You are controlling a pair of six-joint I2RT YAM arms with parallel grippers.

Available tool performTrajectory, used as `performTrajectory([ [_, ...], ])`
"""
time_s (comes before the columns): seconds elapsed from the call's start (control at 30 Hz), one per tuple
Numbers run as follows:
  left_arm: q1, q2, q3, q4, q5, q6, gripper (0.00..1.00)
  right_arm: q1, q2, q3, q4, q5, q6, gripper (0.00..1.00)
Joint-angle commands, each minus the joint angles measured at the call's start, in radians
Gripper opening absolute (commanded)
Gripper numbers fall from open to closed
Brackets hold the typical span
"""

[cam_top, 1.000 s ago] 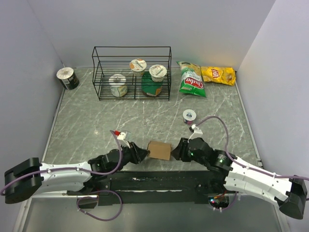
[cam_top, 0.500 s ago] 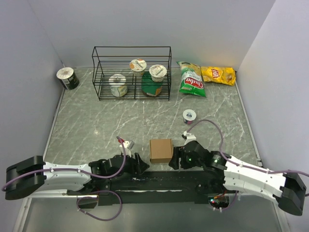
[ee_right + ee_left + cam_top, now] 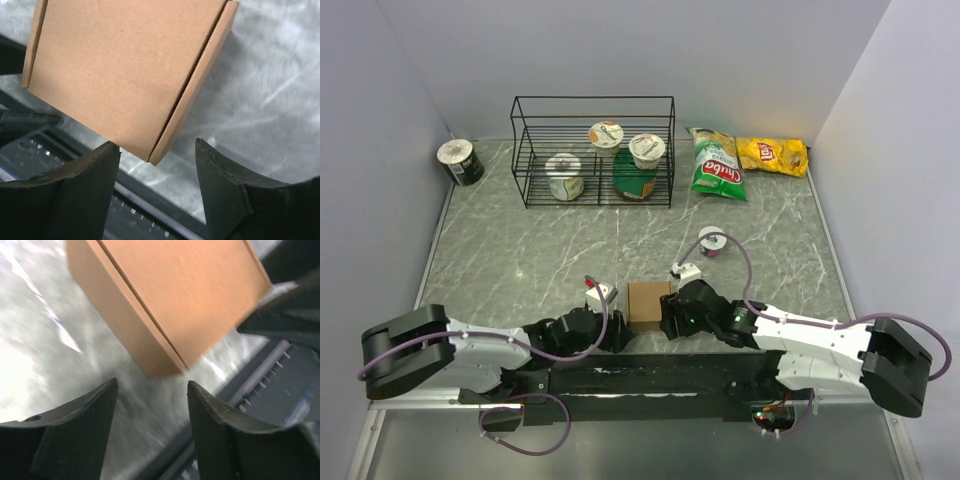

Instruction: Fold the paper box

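Squarely folded paper box (image 3: 649, 304), smooth brown cardboard, veined grey marble table (image 3: 520, 250)

This looks like a robot test lab, not a home. A left arm (image 3: 480, 350) and a right arm (image 3: 810, 335) are bolted to a black rail (image 3: 640, 378) at the edge of a gray stone-look table (image 3: 500, 260). Plain pale walls (image 3: 620, 50) close it in on three sides. Far ahead of the left gripper (image 3: 617, 335) stands a wire rack (image 3: 592, 100) with yogurt cups (image 3: 647, 150). Far ahead of the right gripper (image 3: 665, 325) lie two chip bags (image 3: 715, 165), like play shopping.
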Motion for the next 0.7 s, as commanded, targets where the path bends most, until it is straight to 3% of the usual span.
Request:
performTrajectory([
  [0.0, 0.075, 0.062, 0.045, 0.101, 0.025, 0.097, 0.62, -0.009, 0.059, 0.055, 0.12, 0.061, -0.089, 0.65],
  [0.23, 0.262, 0.167, 0.099, 0.197, 0.132, 0.188, 0.58, -0.085, 0.232, 0.132, 0.254, 0.049, -0.193, 0.6],
  [0.5, 0.344, 0.29, 0.166, 0.266, 0.197, 0.218, 0.57, -0.156, 0.378, 0.241, 0.31, 0.03, -0.254, 0.59],
  [0.6, 0.353, 0.283, 0.154, 0.276, 0.192, 0.208, 0.59, -0.159, 0.367, 0.25, 0.312, 0.029, -0.268, 0.61],
  [0.67, 0.358, 0.248, 0.136, 0.268, 0.181, 0.205, 0.64, -0.159, 0.331, 0.239, 0.31, 0.026, -0.279, 0.69],
])
